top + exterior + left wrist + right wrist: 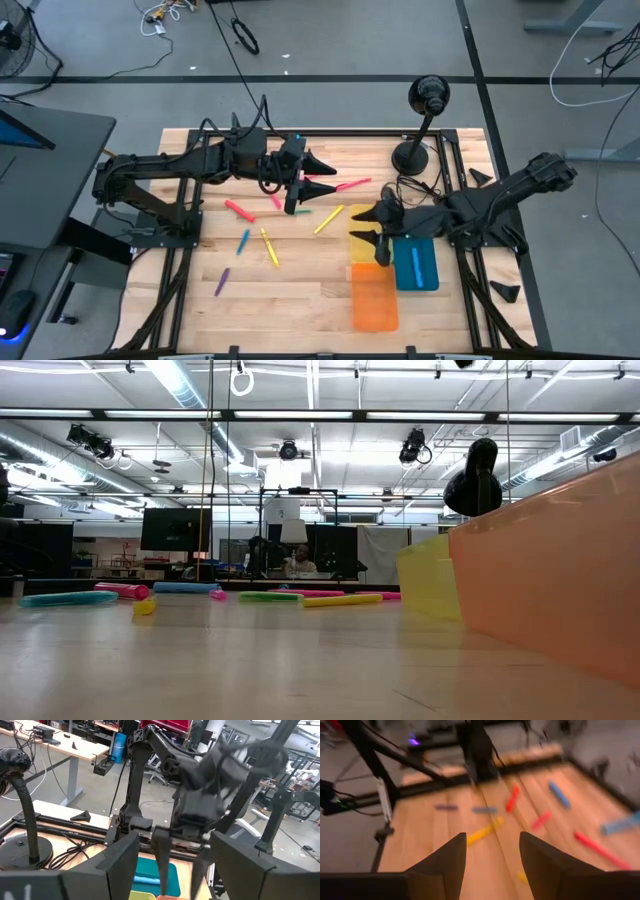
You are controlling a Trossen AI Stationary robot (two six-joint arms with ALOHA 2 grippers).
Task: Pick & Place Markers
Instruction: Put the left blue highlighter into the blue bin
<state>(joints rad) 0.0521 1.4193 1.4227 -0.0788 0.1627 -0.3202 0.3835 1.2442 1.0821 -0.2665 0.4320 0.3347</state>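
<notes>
On the wooden table (300, 290) you have the markers (262, 222) scattered across the left and middle boards, none of them in either gripper. From above you can pick out a red one (240, 211), a blue one (244, 241), a yellow one, a purple one (221, 281) nearest the front edge, a longer yellow one (329, 220) lying at a slant just beside the trays, a green one (311, 212) and a pink one (351, 185) toward the far side. 1 blue marker (416, 264) already lies inside the blue tray (428, 272).

Your left gripper (316, 176) hangs above the far middle of the table, over the pink and green markers, with its fingers spread wide and nothing between them. Your right gripper (372, 227) sits at the left edge of the yellow tray (360, 243), pointing toward the scattered markers; its fingers also stand well apart and hold nothing, as its own wrist view shows bare wood between them.

The orange tray (375, 300) lies in front of the yellow one, touching it, and the blue tray lies just to their right. A black desk lamp (425, 125) stands at the far right of the table. In the low view, the markers lie flat in a row across the far boards, with the yellow and orange trays close to the camera on the right.
</notes>
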